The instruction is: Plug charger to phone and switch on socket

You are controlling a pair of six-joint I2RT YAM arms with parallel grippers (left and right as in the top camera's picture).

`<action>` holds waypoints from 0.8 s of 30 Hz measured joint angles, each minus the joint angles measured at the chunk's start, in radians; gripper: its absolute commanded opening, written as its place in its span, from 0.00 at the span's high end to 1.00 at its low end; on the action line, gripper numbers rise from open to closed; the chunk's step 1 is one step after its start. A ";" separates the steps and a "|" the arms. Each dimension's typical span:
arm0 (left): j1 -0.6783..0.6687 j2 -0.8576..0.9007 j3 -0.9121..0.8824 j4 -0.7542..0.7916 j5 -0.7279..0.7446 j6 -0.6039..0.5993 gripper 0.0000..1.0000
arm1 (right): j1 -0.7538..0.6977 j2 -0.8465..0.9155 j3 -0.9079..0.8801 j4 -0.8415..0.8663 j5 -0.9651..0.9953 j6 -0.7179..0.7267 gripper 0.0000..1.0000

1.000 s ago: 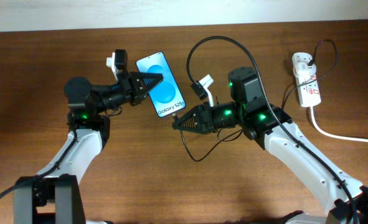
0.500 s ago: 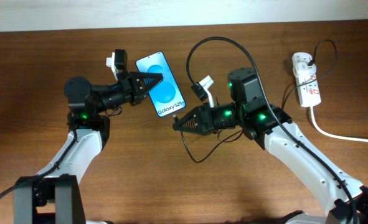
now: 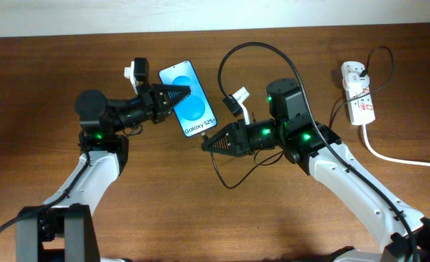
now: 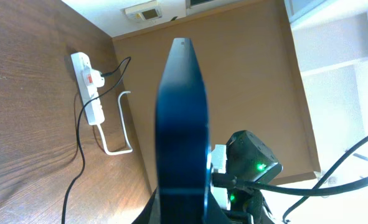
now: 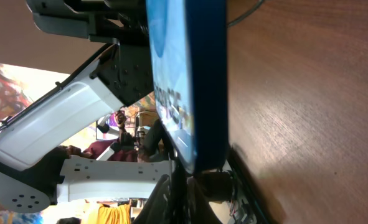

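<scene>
The phone, blue screen up with black text, is lifted off the table, and my left gripper is shut on its left edge. In the left wrist view the phone stands edge-on between the jaws of that gripper. My right gripper is shut on the charger connector, which sits right at the phone's bottom end. The black charger cable loops back under the right arm. The white socket lies at the far right, an adapter plugged into it.
A thick white cord runs from the socket toward the right edge. In the left wrist view the socket and its white cord lie beyond the phone. A wall bounds the table's far edge.
</scene>
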 measured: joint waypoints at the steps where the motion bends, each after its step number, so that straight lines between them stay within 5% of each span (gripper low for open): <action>1: 0.000 0.000 0.000 0.000 0.002 0.000 1.00 | 0.000 0.000 0.000 0.008 0.000 0.000 0.96; 24: 0.000 0.000 0.000 0.000 0.002 0.000 1.00 | 0.000 0.000 0.000 0.010 0.007 0.036 0.96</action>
